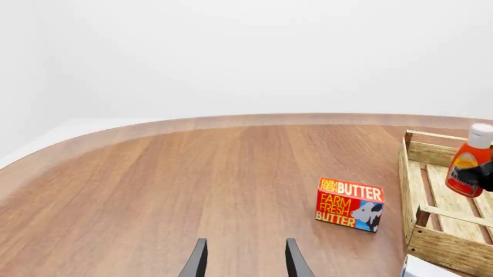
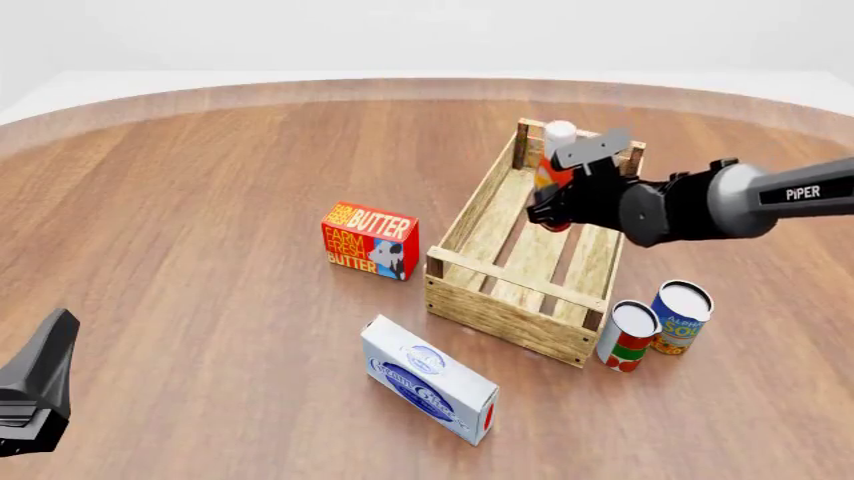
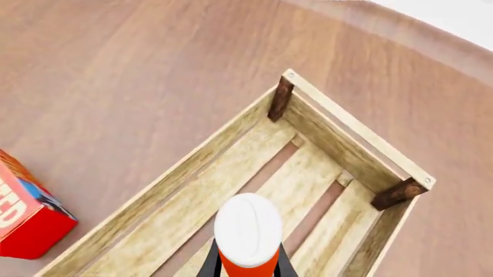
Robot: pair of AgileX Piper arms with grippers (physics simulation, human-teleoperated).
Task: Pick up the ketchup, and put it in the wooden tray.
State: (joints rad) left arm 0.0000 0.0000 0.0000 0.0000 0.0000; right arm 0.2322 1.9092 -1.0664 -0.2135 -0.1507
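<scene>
The ketchup [image 2: 551, 176], an orange-red bottle with a white cap, stands upright over the far half of the wooden tray [image 2: 471, 218]. My right gripper [image 2: 569, 196] is shut on its body. In the right wrist view the ketchup [image 3: 248, 226] rises between the two dark fingers, with the tray's slats [image 3: 301, 173] below it. I cannot tell whether the bottle touches the slats. The left wrist view shows the ketchup [image 1: 467, 164] above the tray [image 1: 449, 250] at its far right. My left gripper [image 1: 245, 261] is open and holds nothing, low at the front left [image 2: 38, 388], far from the tray.
A red butter box [image 2: 371, 240] stands just left of the tray. A white box [image 2: 430, 381] lies near the tray's front left corner. Two cans [image 2: 630, 336] [image 2: 681, 316] stand at its front right corner. The table's curved far edge [image 2: 400, 88] runs behind the tray.
</scene>
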